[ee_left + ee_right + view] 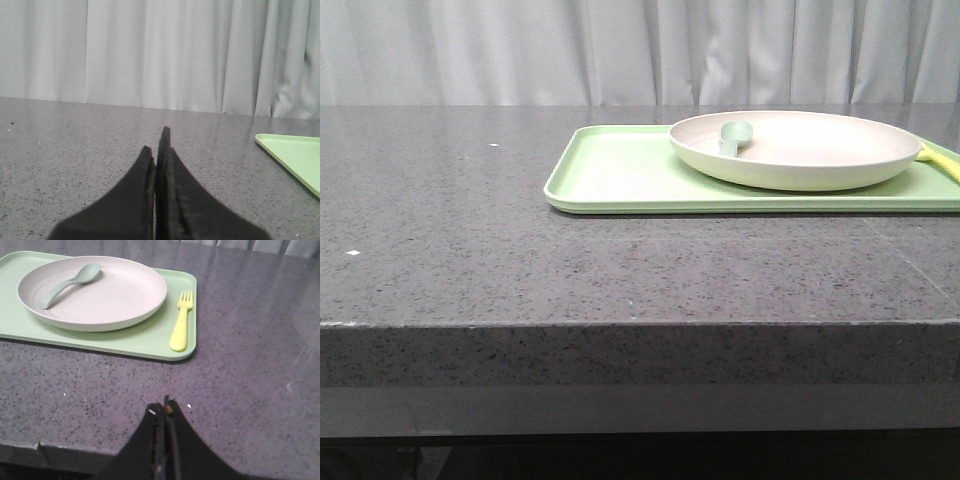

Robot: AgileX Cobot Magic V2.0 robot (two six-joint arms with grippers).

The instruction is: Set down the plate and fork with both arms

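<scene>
spanning dark speckled countertop (470, 220) | pale curtain (520, 50) behind | both jaws closed, empty

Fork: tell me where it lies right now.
The fork lies flat on the green tray, at its right end in the front view, just beside the plate, tines pointing away from the robot.

Cream plate (100, 297) flat on tray; yellow fork (181, 322) just beside, apart.

Staged test setup, speckled grey stone counter (450, 200), plain grey curtain (520, 50) backdrop
</scene>
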